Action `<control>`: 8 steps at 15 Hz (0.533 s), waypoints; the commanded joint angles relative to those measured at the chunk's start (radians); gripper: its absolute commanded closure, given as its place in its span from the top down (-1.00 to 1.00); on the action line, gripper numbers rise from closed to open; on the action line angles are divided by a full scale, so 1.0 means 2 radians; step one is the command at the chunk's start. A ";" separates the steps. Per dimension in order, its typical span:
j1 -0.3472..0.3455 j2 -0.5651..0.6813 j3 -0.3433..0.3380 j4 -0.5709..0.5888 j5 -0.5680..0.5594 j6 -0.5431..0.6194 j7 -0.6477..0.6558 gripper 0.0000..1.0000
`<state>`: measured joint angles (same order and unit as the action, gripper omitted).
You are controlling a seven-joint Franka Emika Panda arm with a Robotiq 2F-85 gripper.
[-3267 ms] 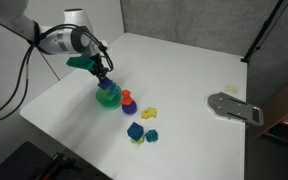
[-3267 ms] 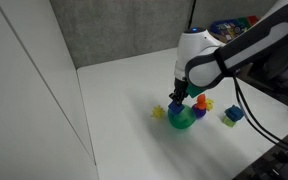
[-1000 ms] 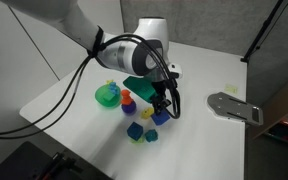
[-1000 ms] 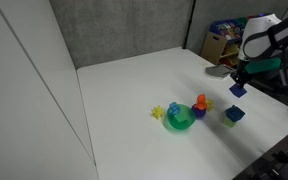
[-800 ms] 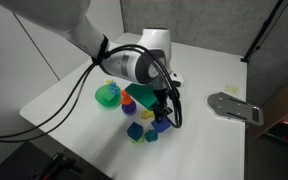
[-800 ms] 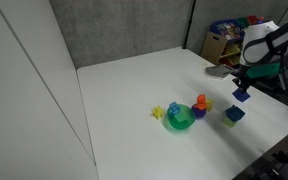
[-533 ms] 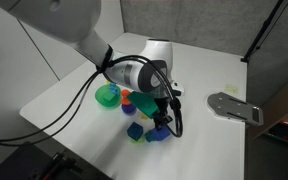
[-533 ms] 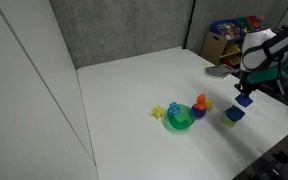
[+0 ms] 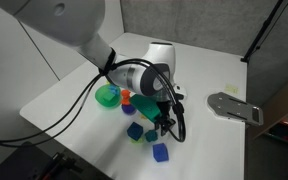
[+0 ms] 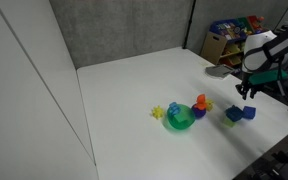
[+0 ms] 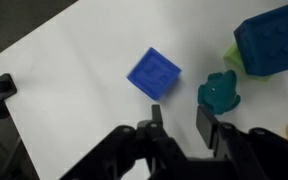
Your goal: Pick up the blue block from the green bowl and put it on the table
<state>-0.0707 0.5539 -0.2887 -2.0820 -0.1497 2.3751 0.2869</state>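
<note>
On table (image 9: 209, 65), perhaps two blue blocks (image 9: 161, 152)

A solid mid-blue is shown by the blue block (image 11: 154, 72), set off against the plain white table (image 11: 74, 70). At its 4 o'clock a small teal piece (image 11: 220, 93) is seen, and at 2 o'clock the other cube (image 11: 274, 40) is also coloured blue. The gripper (image 11: 180, 118) is black. In an exterior view the green bowl (image 9: 107, 95) is bright green, the stacked toy (image 9: 127, 98) orange over purple, and the metal plate (image 9: 234, 107) grey.
</note>
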 commanded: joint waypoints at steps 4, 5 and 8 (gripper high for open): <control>-0.005 -0.060 0.011 -0.014 -0.008 -0.026 -0.033 0.90; -0.005 -0.068 0.015 -0.013 -0.007 -0.035 -0.040 0.97; -0.004 -0.095 0.030 -0.012 -0.003 -0.058 -0.061 1.00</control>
<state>-0.0699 0.4413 -0.2624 -2.0837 -0.1497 2.3066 0.2140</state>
